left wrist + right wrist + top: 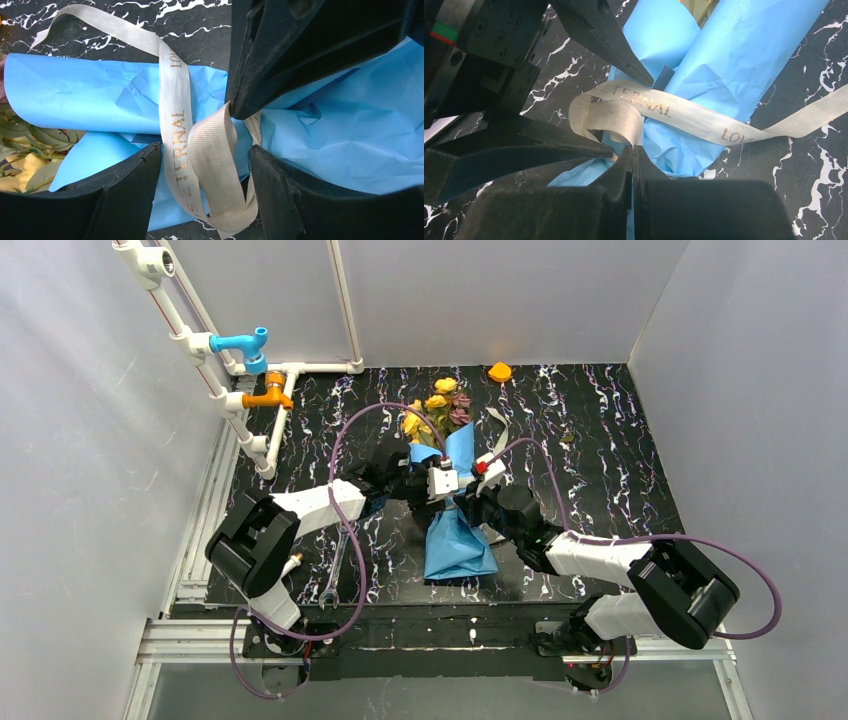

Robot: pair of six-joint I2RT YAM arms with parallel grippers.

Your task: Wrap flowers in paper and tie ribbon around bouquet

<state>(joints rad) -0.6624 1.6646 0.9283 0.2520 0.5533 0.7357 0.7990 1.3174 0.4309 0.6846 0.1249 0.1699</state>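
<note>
Top external view: bouquet (460, 448) lies at ctr of the black marbled worktop (610, 460), lengthwise front to back. Flowers (441, 405) point to the far wall; the wide end of the paper (458, 545) points to the arm bases. L gripper (447, 488) and R gripper (472, 502) meet over the bouquet's middle, one from each side; finger state cannot be read here. One ribbon (497, 423) tail lies on the worktop just right of the flower heads. A wrench (337, 565) lies near the L arm, apart from the bouquet. Left wrist view: L gripper (205, 150) is spread, w/ one finger either side of the ribbon (175, 115) where it crosses itself; contact w/ the fingers cannot be told. The ribbon runs across the paper (75, 95) roll; gold lettering shows. R gripper (235, 111) comes in from above, tips pressed together on a ribbon strand at the crossing. Leaves and yellow flowers (25, 155) show at lower left, inside the paper. Right wrist view: R gripper (632, 152) fingers are pressed together, pinching the ribbon (684, 115) loop at its lower edge. L gripper (631, 115) fingers stand apart, one above and one below that loop. The ribbon's long tail runs right, over the paper (724, 60) and onto the worktop (814, 165).
</note>
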